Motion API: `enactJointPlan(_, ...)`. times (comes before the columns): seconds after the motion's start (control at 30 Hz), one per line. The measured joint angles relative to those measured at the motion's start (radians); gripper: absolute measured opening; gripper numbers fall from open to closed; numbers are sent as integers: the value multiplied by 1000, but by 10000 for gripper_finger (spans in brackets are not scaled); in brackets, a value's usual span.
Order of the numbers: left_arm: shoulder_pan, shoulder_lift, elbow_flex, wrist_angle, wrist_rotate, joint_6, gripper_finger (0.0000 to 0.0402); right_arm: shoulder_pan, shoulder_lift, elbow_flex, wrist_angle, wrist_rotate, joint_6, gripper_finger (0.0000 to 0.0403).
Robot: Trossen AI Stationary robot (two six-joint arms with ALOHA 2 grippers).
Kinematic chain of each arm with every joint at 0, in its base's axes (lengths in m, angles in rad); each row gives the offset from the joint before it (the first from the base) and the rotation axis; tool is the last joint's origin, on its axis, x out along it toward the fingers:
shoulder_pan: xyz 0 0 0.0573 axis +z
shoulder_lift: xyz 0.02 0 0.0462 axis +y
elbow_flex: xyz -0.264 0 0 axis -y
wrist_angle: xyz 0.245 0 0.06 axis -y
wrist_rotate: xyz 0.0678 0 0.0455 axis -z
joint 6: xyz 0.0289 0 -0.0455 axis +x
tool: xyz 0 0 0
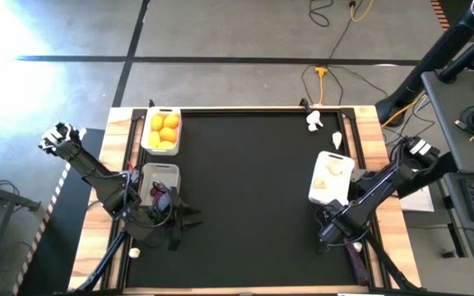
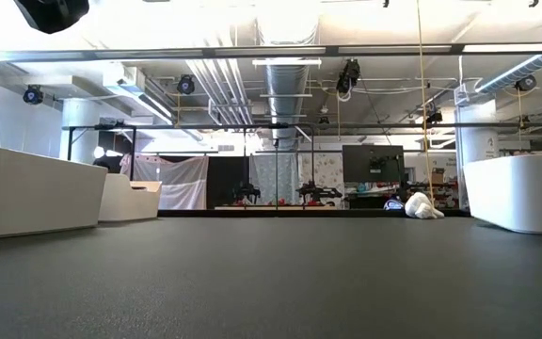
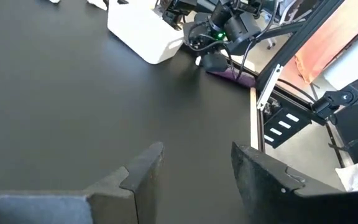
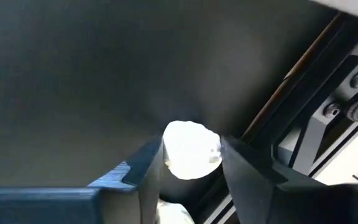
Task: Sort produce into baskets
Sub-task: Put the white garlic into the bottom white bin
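My right gripper point(image 4: 191, 144) is at the table's near right point(image 1: 327, 238), shut on a white garlic bulb point(image 4: 191, 150). My left gripper point(image 3: 197, 152) is open and empty over the mat, beside the near left basket point(image 1: 160, 185). A far left basket point(image 1: 161, 130) holds several yellow-orange citrus fruits. The right basket point(image 1: 332, 177) holds garlic. Two loose garlic bulbs point(image 1: 313, 122) lie at the far right of the mat. A purple eggplant point(image 3: 232, 74) lies by the right rail. My right gripper pinches the garlic bulb by its two opposite sides point(image 4: 168, 155) between its two fingers. The bulb fills the gap between them. Whether it is lifted clear of the mat cannot be told.
A small white piece point(image 1: 135, 252) lies on the mat at the near left. Metal rails point(image 1: 360, 140) run along the mat's left and right sides. The middle of the black mat point(image 1: 245, 189) is bare. The low view shows the baskets point(image 2: 525, 193) and a loose garlic bulb point(image 2: 420, 205).
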State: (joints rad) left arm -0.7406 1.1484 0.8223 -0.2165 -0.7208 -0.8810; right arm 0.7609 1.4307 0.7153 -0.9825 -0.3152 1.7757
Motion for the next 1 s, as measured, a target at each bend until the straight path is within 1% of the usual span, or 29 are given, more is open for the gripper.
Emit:
enactJointPlan(0.17, 0, 0, 0, 0, 0, 0, 168, 34, 2, 11, 4, -10, 21, 126)
enactJointPlan(0.3, 0, 0, 0, 0, 0, 0, 168, 57, 4, 30, 3, -16, 43, 112)
enactJointPlan(0.5, 0, 0, 0, 0, -1, 0, 168, 73, 4, 80, -18, -7, 56, 109)
enactJointPlan(0.63, 0, 0, 0, 0, -1, 0, 168, 73, 3, 179, -121, 16, 36, 109)
enactJointPlan(0.7, 0, 0, 0, 0, -1, 0, 168, 73, -1, 252, -199, 54, 22, 108)
enactJointPlan(0.77, 1, 0, 0, 0, -2, 0, 168, 72, -9, 334, -288, 120, 15, 108)
enactJointPlan(0.9, 3, 1, 0, 1, -4, 4, 168, 56, -34, 464, -455, 346, 24, 108)
enactJointPlan(0.97, 3, 1, 0, 4, -4, 8, 168, 26, -59, 485, -524, 439, 17, 108)
enactJointPlan(1.0, 3, 1, 0, 6, -7, 8, 168, 3, -75, 481, -549, 470, 3, 108)
